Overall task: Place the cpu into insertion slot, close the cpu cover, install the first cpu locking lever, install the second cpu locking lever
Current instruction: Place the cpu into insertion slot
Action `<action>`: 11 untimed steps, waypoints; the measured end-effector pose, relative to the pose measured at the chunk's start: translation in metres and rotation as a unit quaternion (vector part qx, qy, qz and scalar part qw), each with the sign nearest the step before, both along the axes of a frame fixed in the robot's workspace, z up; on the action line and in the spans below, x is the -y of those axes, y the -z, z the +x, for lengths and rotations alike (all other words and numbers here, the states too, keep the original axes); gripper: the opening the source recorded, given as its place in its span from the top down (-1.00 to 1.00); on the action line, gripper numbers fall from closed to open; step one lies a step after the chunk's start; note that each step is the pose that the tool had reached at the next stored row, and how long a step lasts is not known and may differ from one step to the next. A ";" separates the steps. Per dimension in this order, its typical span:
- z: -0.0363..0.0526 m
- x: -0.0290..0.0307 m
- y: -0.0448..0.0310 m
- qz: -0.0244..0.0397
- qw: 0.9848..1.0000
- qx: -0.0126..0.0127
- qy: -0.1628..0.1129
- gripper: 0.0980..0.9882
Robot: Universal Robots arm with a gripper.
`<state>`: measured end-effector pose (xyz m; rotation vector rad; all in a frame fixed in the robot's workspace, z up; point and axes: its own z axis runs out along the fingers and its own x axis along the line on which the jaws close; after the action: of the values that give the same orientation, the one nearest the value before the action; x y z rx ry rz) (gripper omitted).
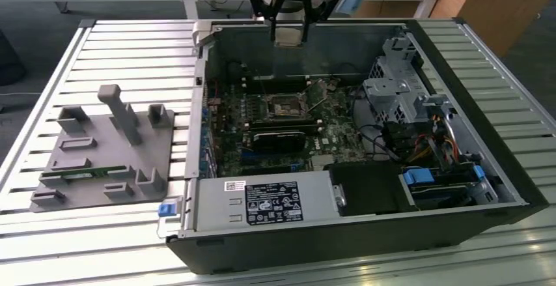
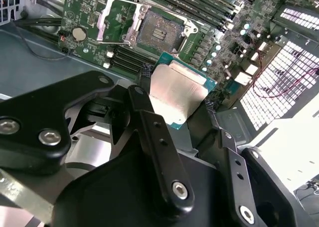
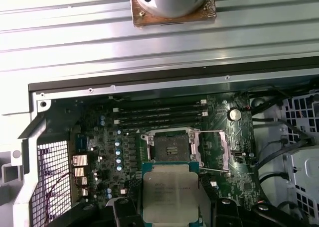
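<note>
My gripper [image 1: 288, 35] hangs above the insertion slot in the open computer case [image 1: 486, 169], shut on the cpu [image 2: 177, 95], a flat square chip with a dull silver top and green edge. In both wrist views the cpu [image 3: 169, 192] sits between the black fingers [image 2: 144, 80], held in the air, apart from the board. The insertion slot [image 3: 169, 147] lies bare on the green motherboard, dark in the middle with a metal rim, also seen as insertion slot [image 1: 285, 107] and insertion slot [image 2: 159, 33]. The cpu cover [image 3: 215, 151], a thin silvery frame, stands swung open beside the slot, cpu cover [image 2: 117, 20].
A black graphics card [image 1: 280, 137] lies in front of the slot. The power supply [image 1: 260, 202] fills the case's near corner, and a drive cage [image 1: 400, 97] with cables stands on the exterior view's right. A grey fixture [image 1: 109, 152] rests on the slatted table [image 1: 69, 247].
</note>
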<state>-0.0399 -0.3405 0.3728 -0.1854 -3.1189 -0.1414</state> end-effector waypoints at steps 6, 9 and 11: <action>0.0000 0.0000 0.0000 0.000 1.000 0.000 0.008 0.00; 0.0000 0.0000 0.0000 0.000 1.000 0.000 0.012 0.00; 0.0000 0.0000 0.0000 0.000 1.000 0.000 0.015 0.00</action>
<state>-0.0399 -0.3405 0.3728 -0.2308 -3.1172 -0.1417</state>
